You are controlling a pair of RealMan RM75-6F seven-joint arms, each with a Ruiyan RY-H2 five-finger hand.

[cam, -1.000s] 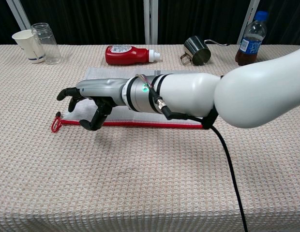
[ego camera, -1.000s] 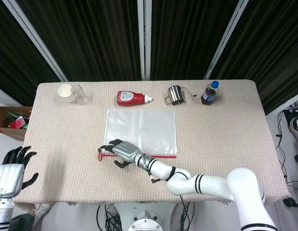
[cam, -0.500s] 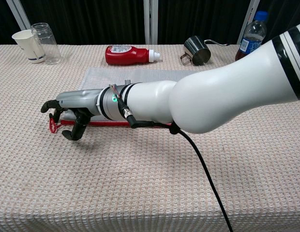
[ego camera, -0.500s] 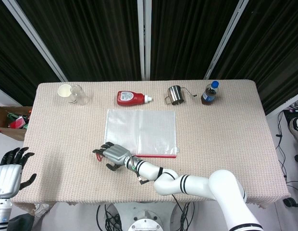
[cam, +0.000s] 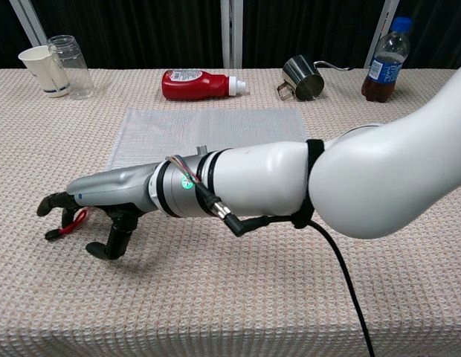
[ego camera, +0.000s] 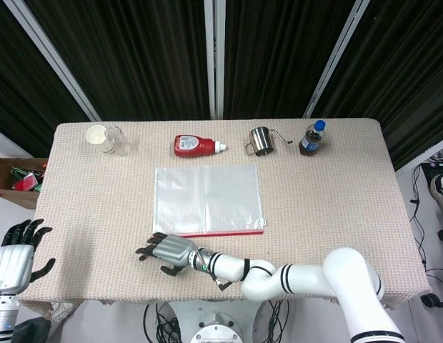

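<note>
Red zipper pull sits pinched in my right hand, fingers curled down around it, near table's front-left. It trails off the red zip strip along the near edge of the clear zipper bag, which lies flat mid-table just behind my hand. My forearm covers most of the strip in the chest view. Left hand hangs off the table's left side, fingers spread, holding nothing. Back row: paper cup, glass jar, ketchup bottle, steel pitcher, drink bottle.
</note>
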